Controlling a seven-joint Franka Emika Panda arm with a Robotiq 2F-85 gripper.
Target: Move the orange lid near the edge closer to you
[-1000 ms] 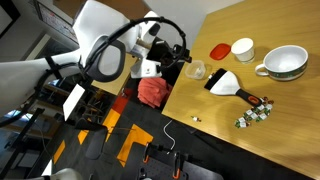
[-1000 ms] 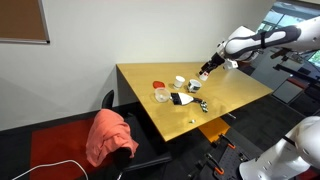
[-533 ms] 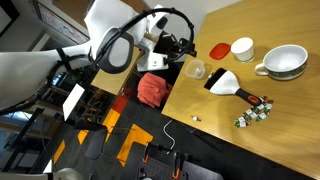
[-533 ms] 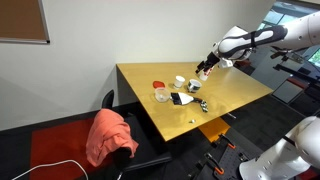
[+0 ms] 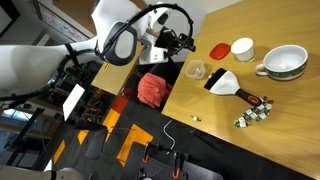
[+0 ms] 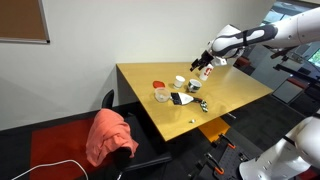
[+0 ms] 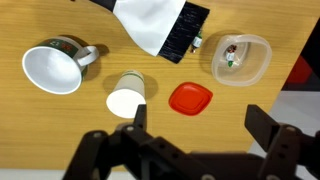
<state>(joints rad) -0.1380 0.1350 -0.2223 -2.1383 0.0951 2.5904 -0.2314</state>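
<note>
The orange lid lies flat on the wooden tabletop, its broad face up. In the wrist view its outline reads as a rounded square, about as wide as it is long, so no long axis or pointing direction can be told. It sits between a white cup and a clear plastic cup, apart from both, in the part of the tabletop toward the edge. In both exterior views it shows as a small red-orange patch.

The white arm reaches in over the tabletop with its forearm roughly level and the wrist bent down, a black cable looping beside it in an exterior view. The tool hangs above the things on the tabletop without touching any. Its two dark fingers are spread wide with nothing between them, and the lid shows in the gap just beyond them in the wrist view.

The lid looks smooth and faintly glossy. The tabletop is light-brown wood with a fine grain. A white mug with a handle stands beyond the white cup. A brush with a white body and black bristles lies nearby. A red cloth is draped over a chair beside the tabletop.
</note>
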